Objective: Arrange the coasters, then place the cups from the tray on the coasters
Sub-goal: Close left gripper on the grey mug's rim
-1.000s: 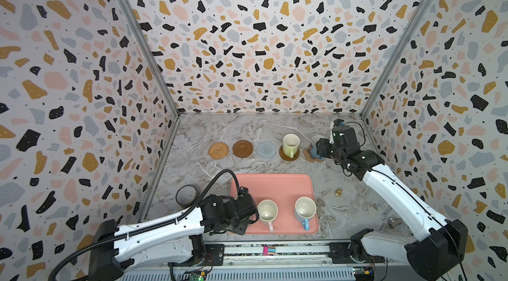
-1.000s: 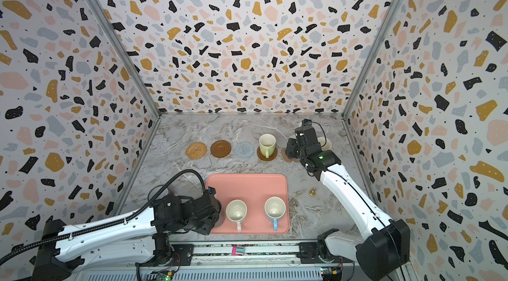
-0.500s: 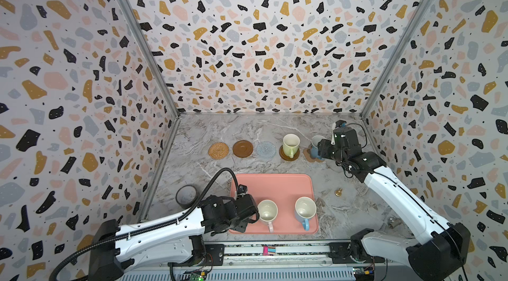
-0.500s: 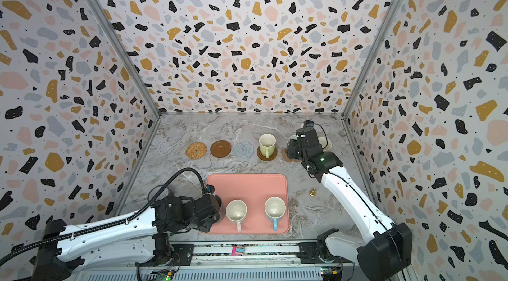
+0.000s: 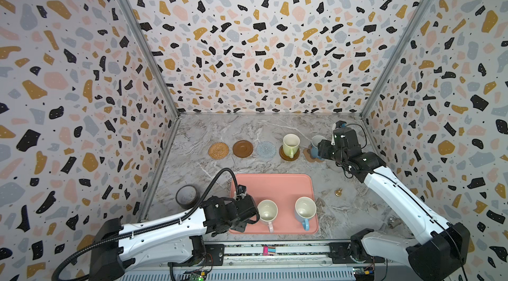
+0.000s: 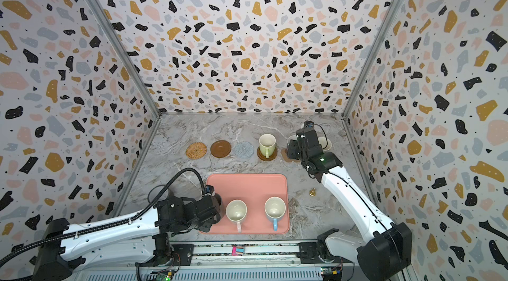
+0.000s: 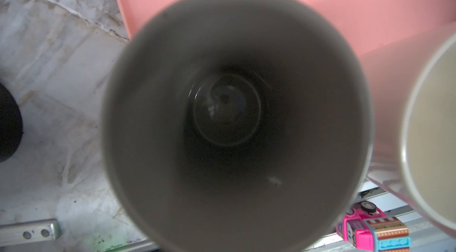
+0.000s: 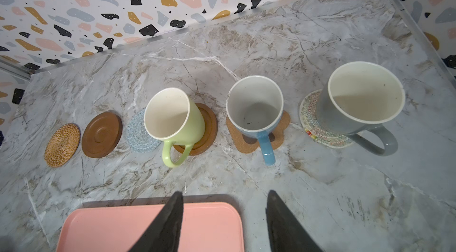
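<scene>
Left end effector [image 5: 247,215] directly above dark grey mug [image 7: 234,115] at tray [image 5: 275,183] corner; opening not discernible. Pale pink mug [image 5: 268,211] just beside: off-centre rim pinch may tilt mug into neighbour. Right end effector [image 8: 225,196] apart, empty; blue mug [image 8: 254,107] ahead on paw coaster [image 8: 283,120], handle exposed to stray swing.

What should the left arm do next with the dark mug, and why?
Probably lift the dark mug straight up off the tray, if the grip holds: the left end effector sits right over it, and the blue-grey coaster lies bare.
</scene>
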Action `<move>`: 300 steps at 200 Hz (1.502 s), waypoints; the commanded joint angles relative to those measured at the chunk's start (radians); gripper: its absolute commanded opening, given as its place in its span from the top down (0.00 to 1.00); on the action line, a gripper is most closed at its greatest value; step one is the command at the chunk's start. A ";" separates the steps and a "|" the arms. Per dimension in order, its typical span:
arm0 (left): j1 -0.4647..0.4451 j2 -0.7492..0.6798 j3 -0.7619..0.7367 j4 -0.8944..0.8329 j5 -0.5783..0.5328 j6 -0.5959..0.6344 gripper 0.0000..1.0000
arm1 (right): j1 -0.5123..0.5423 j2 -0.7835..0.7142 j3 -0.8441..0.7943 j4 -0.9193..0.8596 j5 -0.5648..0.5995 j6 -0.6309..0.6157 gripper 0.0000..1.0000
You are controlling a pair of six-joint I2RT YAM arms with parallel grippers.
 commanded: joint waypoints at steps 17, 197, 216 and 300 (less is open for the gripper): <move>-0.004 0.000 -0.006 0.027 -0.048 0.008 0.72 | -0.003 -0.013 0.002 -0.011 0.007 0.008 0.44; -0.004 0.012 -0.004 0.093 -0.103 -0.001 0.88 | -0.003 -0.017 0.003 -0.019 0.010 0.014 0.44; -0.004 0.013 0.008 0.092 -0.120 -0.004 0.88 | -0.003 -0.019 0.004 -0.021 0.010 0.014 0.44; -0.003 0.030 0.040 0.148 -0.176 -0.016 0.91 | -0.003 -0.033 -0.001 -0.032 0.012 0.015 0.44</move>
